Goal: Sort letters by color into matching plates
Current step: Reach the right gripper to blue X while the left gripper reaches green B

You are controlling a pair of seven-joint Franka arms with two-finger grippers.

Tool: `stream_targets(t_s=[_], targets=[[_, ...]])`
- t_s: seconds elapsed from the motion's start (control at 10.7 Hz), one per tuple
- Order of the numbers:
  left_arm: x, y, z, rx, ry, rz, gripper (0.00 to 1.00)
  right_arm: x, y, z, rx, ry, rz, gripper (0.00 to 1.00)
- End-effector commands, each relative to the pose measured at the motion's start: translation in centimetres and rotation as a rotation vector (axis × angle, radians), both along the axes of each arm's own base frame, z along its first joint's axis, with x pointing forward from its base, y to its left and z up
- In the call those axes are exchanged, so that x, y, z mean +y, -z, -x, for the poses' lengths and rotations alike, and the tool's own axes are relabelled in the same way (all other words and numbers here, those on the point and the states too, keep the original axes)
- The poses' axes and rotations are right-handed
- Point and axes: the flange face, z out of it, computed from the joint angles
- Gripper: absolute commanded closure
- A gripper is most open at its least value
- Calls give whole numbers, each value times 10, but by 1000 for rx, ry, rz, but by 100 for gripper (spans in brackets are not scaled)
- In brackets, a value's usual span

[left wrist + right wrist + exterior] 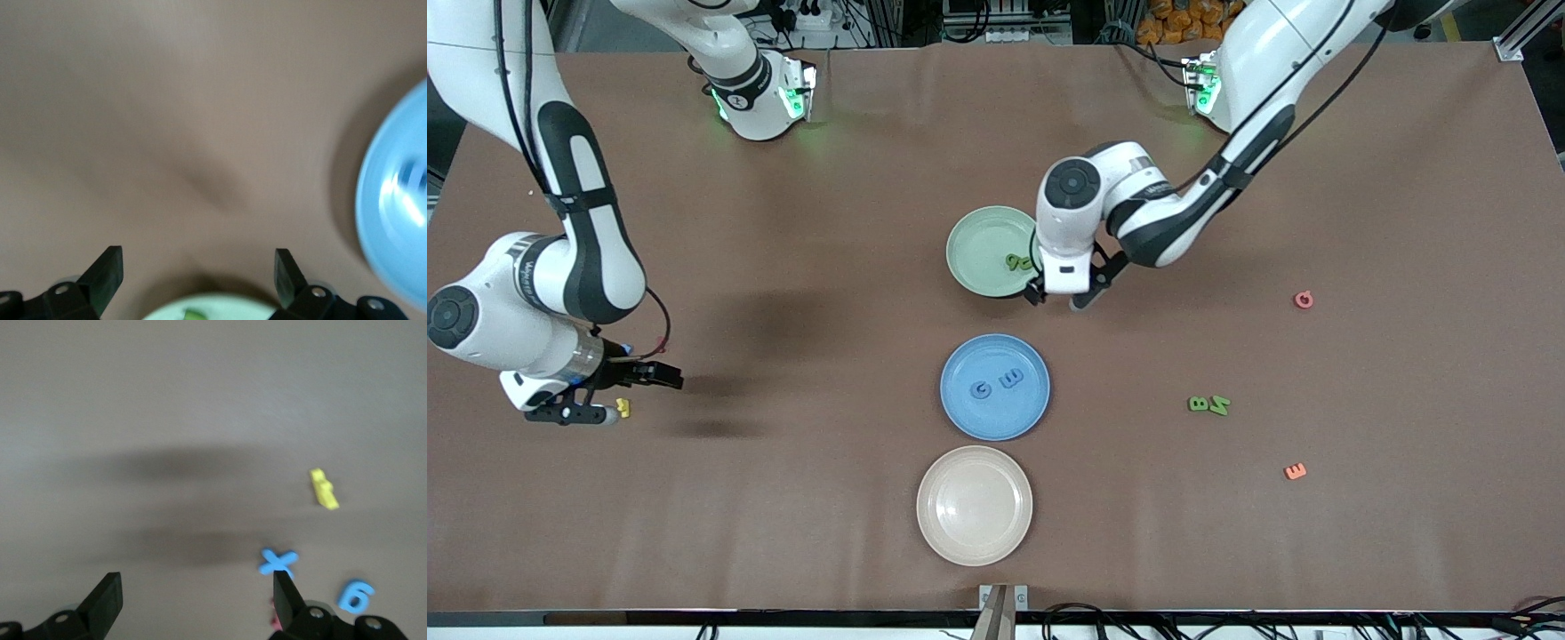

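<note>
Front view: right gripper [574, 411] hides the blue letters [277, 561].

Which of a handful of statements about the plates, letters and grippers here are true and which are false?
1. The green plate holds green letters. True.
2. The blue plate is empty. False: two blue letters lie in it.
3. The left gripper is open at the green plate's edge. True.
4. The cream plate holds an orange letter. False: it holds nothing.
5. Two green letters on the table lie toward the left arm's end. True.
6. The right gripper grips a yellow letter. False: it is open, holding nothing.
</note>
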Motion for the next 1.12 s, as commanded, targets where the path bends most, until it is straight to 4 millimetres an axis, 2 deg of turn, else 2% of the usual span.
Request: stream_targets(t_s=[0.0, 0.09, 0.28, 0.37, 0.56, 0.84, 1.03], targets=[[78, -18, -76, -21, -197, 1, 0, -38, 9, 27, 25, 69, 3, 0], [102, -21, -94, -26, -253, 3, 0, -47, 13, 29, 29, 86, 4, 0], [136, -27, -125, -49, -337, 11, 0, -59, 26, 34, 19, 111, 10, 0], [149, -22, -136, -56, -389, -4, 0, -59, 36, 36, 2, 116, 18, 0], [167, 1, -148, -40, -451, -28, 0, -62, 58, 41, -7, 123, 34, 0], [195, 13, -182, -63, -584, -38, 0, -61, 72, 46, -13, 126, 42, 0], [224, 24, -191, -50, -662, -56, 0, -62, 83, 49, -29, 144, 42, 0]])
